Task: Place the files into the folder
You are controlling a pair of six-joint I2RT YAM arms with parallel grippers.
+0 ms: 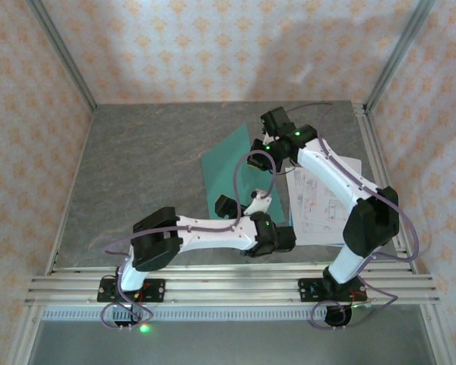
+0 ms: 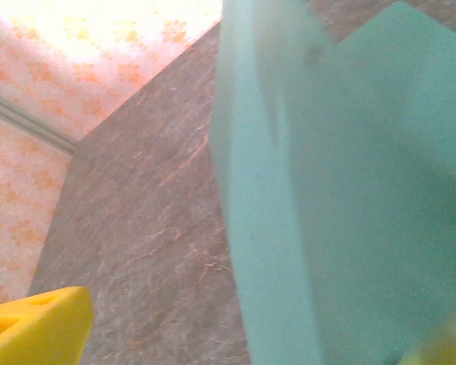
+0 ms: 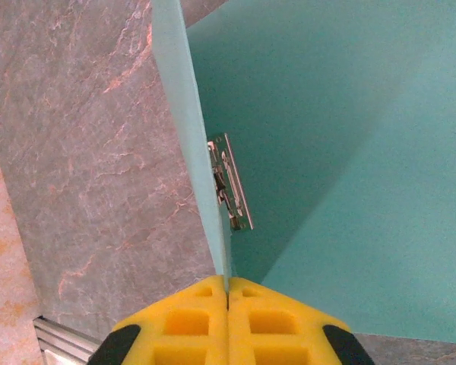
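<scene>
Right wrist view: the right pincer point(image 3: 228, 293) is seen clenched on the thin edge of one cover of the folder point(image 3: 327, 152), by which that cover is held raised on edge above the table point(image 3: 83, 152). A small metal clip point(image 3: 229, 182) is fixed just beyond the fingertips, at the inner spine, and the teal inner face is spread to its right.

Left wrist view: the left pincer point(image 2: 239, 338) is shown released, its yellow fingers set wide apart at the lower corners, with the raised cover close in front of them.

Top external view: the folder is found at mid-table. The files point(image 1: 315, 209), white printed sheets, are laid flat just beside it on the right and partly crossed by the right arm.

The folder is judged light and thin, stiff enough to stand yet easily bent, so a hold near the spine is to be preferred. The files are judged limp, light and apt to slide over one another. A grip on a free edge or corner, with all sheets taken together, is advised.
</scene>
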